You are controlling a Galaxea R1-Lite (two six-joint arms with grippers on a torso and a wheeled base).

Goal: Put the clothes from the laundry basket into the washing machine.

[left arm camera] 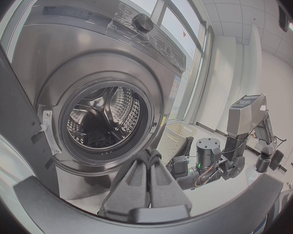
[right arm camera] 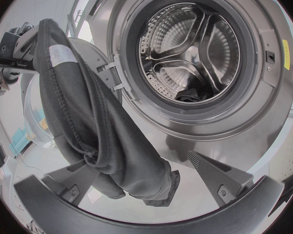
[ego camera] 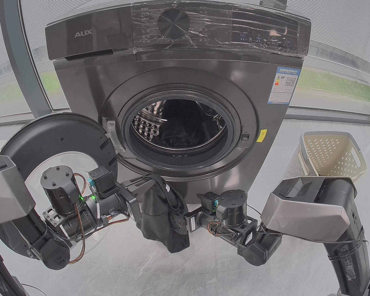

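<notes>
Head view: our left tool [ego camera: 146, 182] is clamped on a black garment [ego camera: 162, 218] hanging just below the mouth of the washing machine [ego camera: 234, 83]; our right tool [right arm camera: 138, 160] gapes, gripping nothing. Next, we judge: lift it into the drum [ego camera: 152, 124].

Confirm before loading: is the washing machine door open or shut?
Open. The door stands aside on the left, leaving the drum exposed.
</notes>
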